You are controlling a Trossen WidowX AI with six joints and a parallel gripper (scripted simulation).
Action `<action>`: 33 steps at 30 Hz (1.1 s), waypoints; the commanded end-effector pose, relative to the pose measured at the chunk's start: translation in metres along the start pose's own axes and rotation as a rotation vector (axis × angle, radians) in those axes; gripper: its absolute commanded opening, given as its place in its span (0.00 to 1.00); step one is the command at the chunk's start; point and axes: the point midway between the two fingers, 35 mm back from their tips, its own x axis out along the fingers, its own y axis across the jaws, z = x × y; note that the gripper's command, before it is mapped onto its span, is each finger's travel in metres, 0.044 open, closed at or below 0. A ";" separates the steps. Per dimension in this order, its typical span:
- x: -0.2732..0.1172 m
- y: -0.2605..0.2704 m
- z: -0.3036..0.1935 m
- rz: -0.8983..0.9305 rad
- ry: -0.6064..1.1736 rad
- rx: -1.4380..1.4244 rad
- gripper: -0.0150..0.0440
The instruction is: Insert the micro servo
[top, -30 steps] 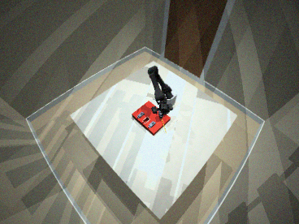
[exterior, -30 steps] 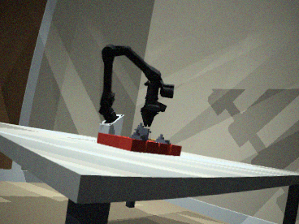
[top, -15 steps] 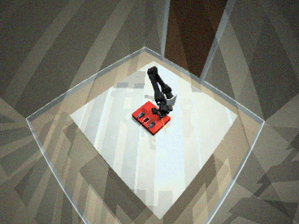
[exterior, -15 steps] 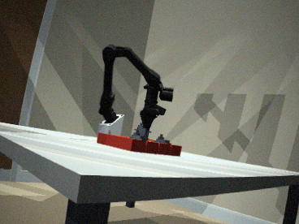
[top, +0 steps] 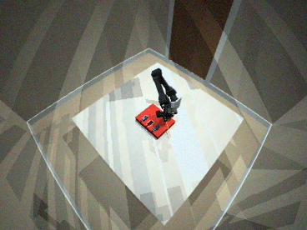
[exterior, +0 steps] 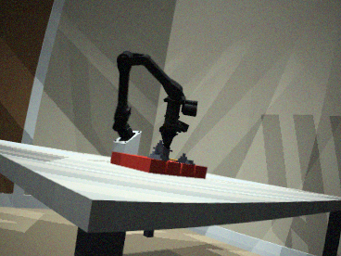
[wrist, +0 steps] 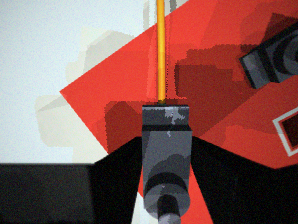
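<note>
The loose micro servo (wrist: 167, 142), grey, is between the black fingers of my gripper (wrist: 165, 143) (top: 167, 118) (exterior: 168, 145), which is shut on its sides. Its round boss and output shaft face the wrist camera, at the lower end in that view. Its orange-yellow cable (wrist: 161, 50) (top: 168, 130) leaves the other end. The servo is over an edge area of the red deck (wrist: 120, 75) (top: 153, 109) (exterior: 130, 160); whether it touches the deck is hard to tell. The white-outlined empty pocket (wrist: 292, 131) (top: 150, 122) is off to the servo's right in the wrist view.
One other grey servo (wrist: 272, 55) (top: 155, 128) sits on the deck near the pocket, and another servo (top: 144, 118) sits on the pocket's other side. The deck stands on a pale table (top: 183, 167) (exterior: 69, 181). The arm's white base (exterior: 126, 145) is behind the deck.
</note>
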 end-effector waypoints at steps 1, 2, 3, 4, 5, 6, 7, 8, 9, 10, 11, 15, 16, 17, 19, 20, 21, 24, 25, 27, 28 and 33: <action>-0.008 0.000 0.000 -0.002 0.001 -0.003 0.25; -0.013 0.000 0.000 -0.002 0.001 -0.003 0.25; -0.018 0.000 -0.002 -0.001 0.001 -0.003 0.25; -0.023 0.001 -0.004 -0.001 0.001 -0.003 0.25; -0.026 0.002 -0.006 -0.001 0.001 -0.003 0.25; -0.028 0.003 -0.008 -0.001 0.002 -0.003 0.25; -0.029 0.003 -0.009 -0.001 0.002 -0.003 0.25; -0.029 0.004 -0.010 -0.001 0.002 -0.003 0.25; -0.029 0.004 -0.010 -0.001 0.002 -0.003 0.25; -0.029 0.003 -0.010 -0.001 0.002 -0.003 0.25; -0.029 0.003 -0.011 -0.001 0.002 -0.003 0.25; -0.029 0.004 -0.013 -0.001 0.002 -0.003 0.25; -0.029 0.004 -0.013 -0.001 0.002 -0.003 0.25; -0.029 0.004 -0.014 -0.001 0.002 -0.004 0.25; -0.029 0.002 -0.012 -0.001 0.002 -0.003 0.25; -0.029 0.001 -0.010 -0.001 0.002 -0.003 0.25; -0.029 0.000 -0.009 -0.001 0.002 -0.003 0.25; -0.029 -0.007 0.000 -0.002 0.001 -0.003 0.25; -0.029 -0.010 0.004 -0.002 0.001 -0.002 0.25; -0.029 -0.015 0.011 -0.002 0.001 -0.002 0.25; -0.029 -0.018 0.014 -0.002 0.000 -0.002 0.25; -0.029 -0.022 0.019 -0.002 0.000 -0.001 0.25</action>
